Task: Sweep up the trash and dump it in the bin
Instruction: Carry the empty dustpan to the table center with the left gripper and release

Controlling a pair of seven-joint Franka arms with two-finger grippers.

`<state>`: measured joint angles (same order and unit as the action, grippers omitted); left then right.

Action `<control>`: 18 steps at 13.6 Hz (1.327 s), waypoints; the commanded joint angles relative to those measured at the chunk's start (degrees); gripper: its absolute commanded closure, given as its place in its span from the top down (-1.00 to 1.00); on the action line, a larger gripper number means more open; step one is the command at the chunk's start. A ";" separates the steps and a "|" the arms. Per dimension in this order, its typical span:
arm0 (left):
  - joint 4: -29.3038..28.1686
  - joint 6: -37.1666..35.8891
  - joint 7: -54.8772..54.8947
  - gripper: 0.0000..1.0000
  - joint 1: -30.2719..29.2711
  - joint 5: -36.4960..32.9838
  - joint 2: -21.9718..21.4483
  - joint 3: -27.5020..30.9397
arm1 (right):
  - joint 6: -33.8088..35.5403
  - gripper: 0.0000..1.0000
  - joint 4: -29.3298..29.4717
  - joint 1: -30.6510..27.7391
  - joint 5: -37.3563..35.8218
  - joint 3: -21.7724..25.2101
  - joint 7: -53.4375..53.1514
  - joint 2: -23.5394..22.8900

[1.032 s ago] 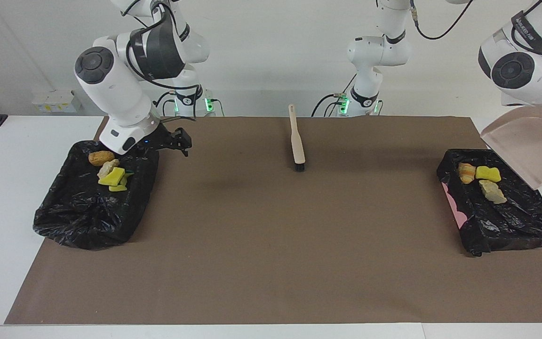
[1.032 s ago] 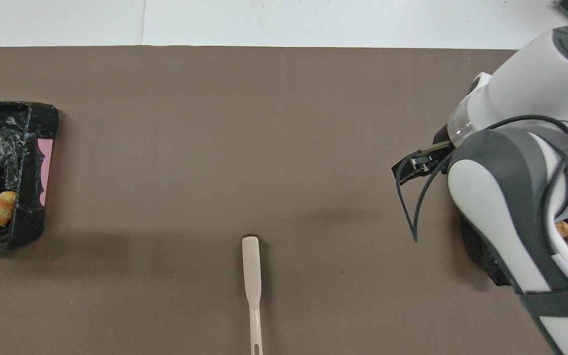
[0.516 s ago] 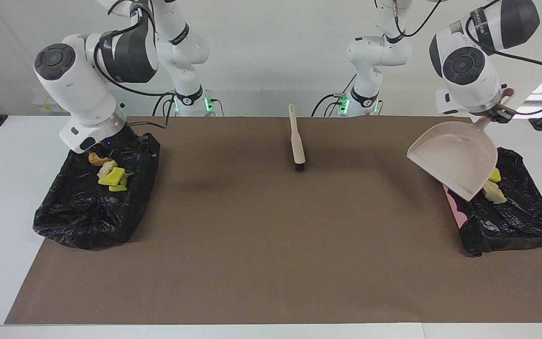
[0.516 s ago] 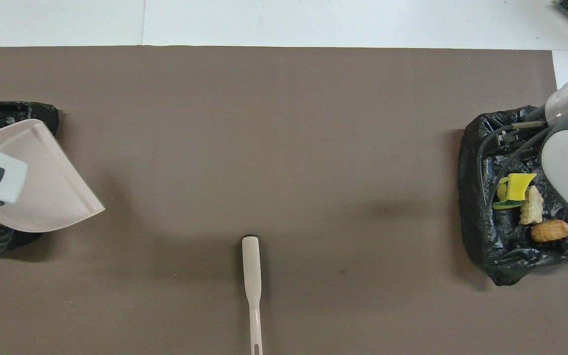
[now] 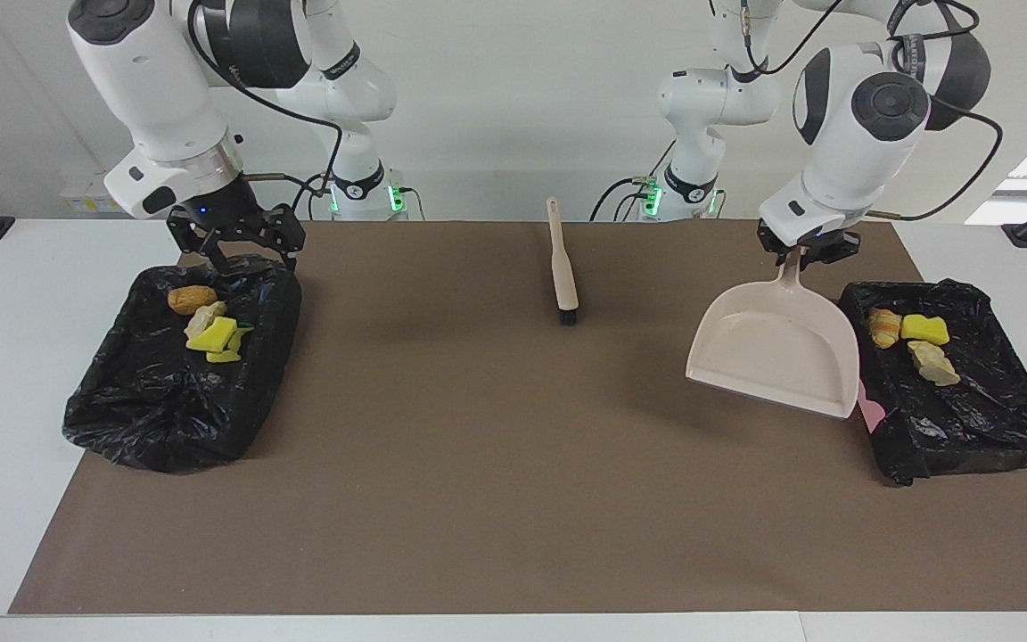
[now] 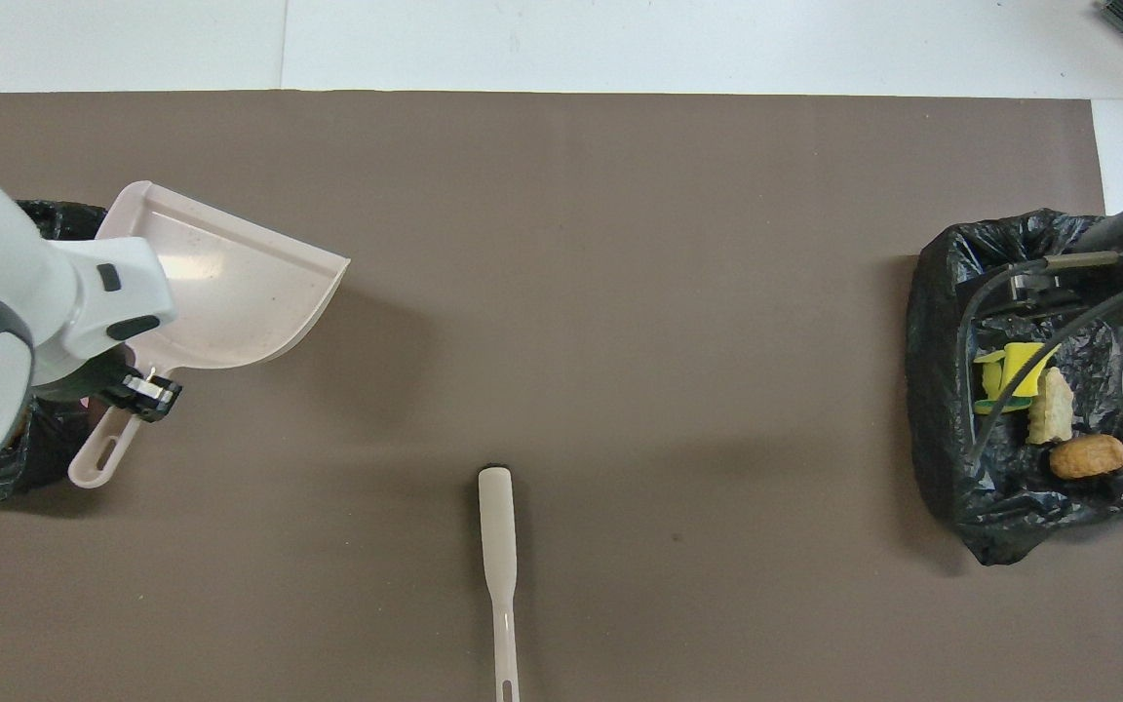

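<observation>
The trash lies in two black-lined bins. Three scraps sit in the bin at the left arm's end. Four more scraps lie in the bin at the right arm's end. My left gripper is shut on the handle of the beige dustpan. The pan hangs empty, roughly level, over the mat beside its bin. My right gripper is open and holds nothing, pointing down over the part of its bin away from the robots.
A beige brush lies on the brown mat midway between the arms, close to the robots, bristles pointing away from them. In the overhead view the left arm covers most of its bin.
The left arm swung the dustpan from over its bin toward the middle and levelled it over the mat. The right arm rose and turned its gripper downward over its bin.
</observation>
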<state>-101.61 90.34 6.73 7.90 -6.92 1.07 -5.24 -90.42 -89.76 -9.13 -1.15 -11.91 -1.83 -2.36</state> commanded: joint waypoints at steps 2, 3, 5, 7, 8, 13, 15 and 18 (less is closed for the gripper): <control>1.15 7.99 -14.60 -1.00 -0.07 2.88 6.03 -7.13 | 1.82 1.00 -0.67 -0.36 0.53 -0.57 -2.73 1.74; 1.41 10.53 -20.82 -1.00 -0.16 2.88 9.53 -10.55 | 1.56 1.00 -1.11 -0.36 0.62 -0.57 -3.35 2.09; 2.47 18.69 -30.87 -1.00 -0.08 2.88 13.68 -13.74 | 1.82 1.00 -1.03 -0.36 1.23 -0.57 -2.92 2.01; 2.56 22.24 -31.69 -1.00 0.01 2.88 16.76 -16.63 | 2.00 1.00 -1.11 -0.36 1.24 -0.57 -2.57 2.10; 2.56 23.38 -31.69 -1.00 0.01 2.88 16.95 -17.08 | 1.91 1.00 -1.03 -0.36 1.24 -0.57 -2.57 2.01; 2.65 24.79 -31.69 -1.00 1.07 3.05 19.32 -19.81 | 1.38 1.00 -0.94 -1.07 1.24 -0.48 -2.66 1.92; 2.65 25.49 -31.69 -1.00 1.07 3.58 20.37 -19.81 | 1.38 1.00 -0.94 -1.24 1.24 -0.48 -2.66 1.92; 2.73 26.91 -34.75 -1.00 1.86 3.58 22.40 -19.81 | 1.56 1.00 -0.94 -1.24 1.24 -0.48 -2.66 1.92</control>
<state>-100.43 116.35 -25.57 8.80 -4.37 21.40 -25.45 -89.07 -89.90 -9.48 -0.94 -12.04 -3.89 -1.36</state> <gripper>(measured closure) 0.692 0.000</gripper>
